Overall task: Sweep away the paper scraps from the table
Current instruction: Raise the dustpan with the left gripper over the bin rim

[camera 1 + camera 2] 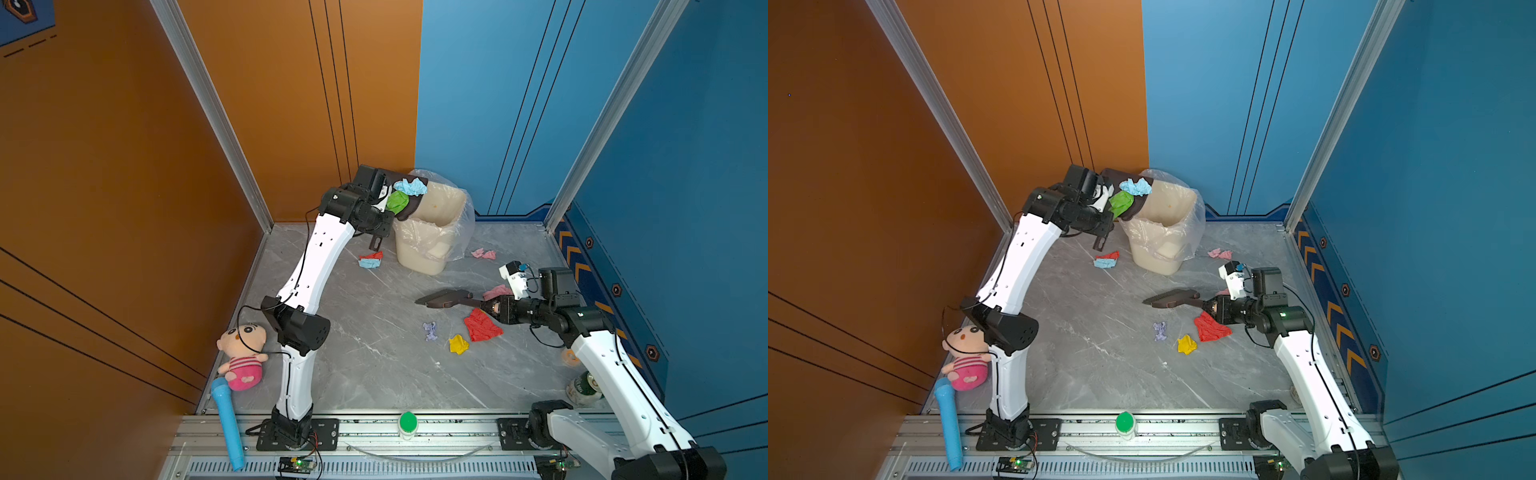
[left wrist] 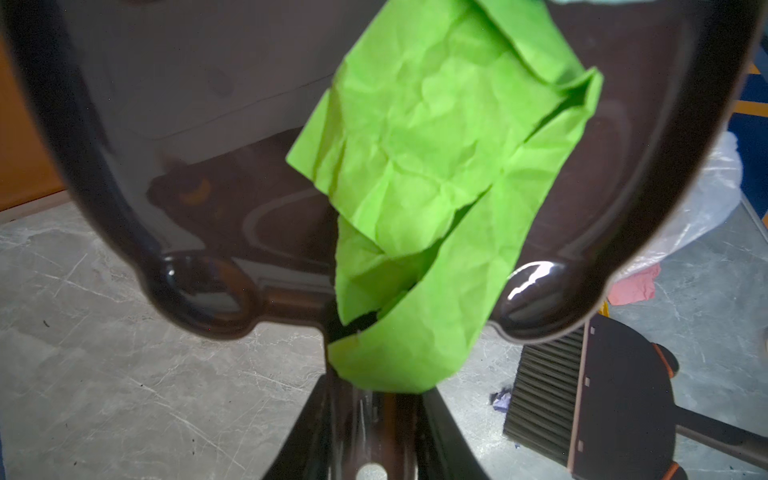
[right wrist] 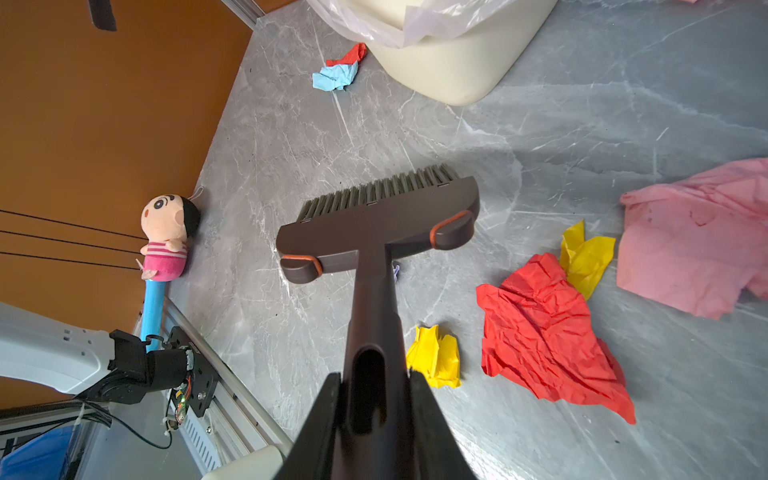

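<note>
Top views showed the left pincer (image 1: 384, 195) gripping the dustpan (image 1: 411, 199), tipping paper scraps (image 1: 409, 187) over the bin (image 1: 440, 208). Next, the right pincer (image 1: 490, 307), clenched on the brush (image 1: 444, 298), should sweep more.

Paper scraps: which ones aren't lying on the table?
The green scrap and the light blue scrap: both sit in the brown dustpan raised at the bin. The other scraps lie on the marble table.

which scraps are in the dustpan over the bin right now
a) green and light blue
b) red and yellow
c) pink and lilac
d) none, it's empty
a: the dustpan, tipped at the bin, holds a green scrap and a light blue scrap.
</note>
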### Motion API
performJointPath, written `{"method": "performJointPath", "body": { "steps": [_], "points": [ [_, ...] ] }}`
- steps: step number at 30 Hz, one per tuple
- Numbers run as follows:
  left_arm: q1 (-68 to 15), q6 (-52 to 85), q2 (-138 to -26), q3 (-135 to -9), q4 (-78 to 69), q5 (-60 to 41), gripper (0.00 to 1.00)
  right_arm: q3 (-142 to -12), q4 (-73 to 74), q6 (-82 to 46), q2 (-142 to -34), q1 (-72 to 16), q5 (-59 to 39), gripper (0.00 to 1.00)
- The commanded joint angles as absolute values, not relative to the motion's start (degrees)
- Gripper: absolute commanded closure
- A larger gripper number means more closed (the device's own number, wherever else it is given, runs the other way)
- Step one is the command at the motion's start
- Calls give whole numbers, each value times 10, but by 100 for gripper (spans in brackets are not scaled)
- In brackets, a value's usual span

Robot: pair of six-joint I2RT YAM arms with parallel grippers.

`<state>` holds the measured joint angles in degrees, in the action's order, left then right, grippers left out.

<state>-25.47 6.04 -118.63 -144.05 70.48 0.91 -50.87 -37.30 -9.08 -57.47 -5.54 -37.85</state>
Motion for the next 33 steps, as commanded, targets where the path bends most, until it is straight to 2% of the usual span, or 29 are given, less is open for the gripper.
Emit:
{"method": "performJointPath", "body": {
  "steps": [1, 33],
  "points": [
    [-262, 68, -1193, -1460, 713, -16, 100, -504, -346, -98, -575, -49, -402, 100],
    [-285, 97, -1266, -1545, 712, -148, 100, -491, -330, -107, -576, -47, -411, 100]
  ]
}}
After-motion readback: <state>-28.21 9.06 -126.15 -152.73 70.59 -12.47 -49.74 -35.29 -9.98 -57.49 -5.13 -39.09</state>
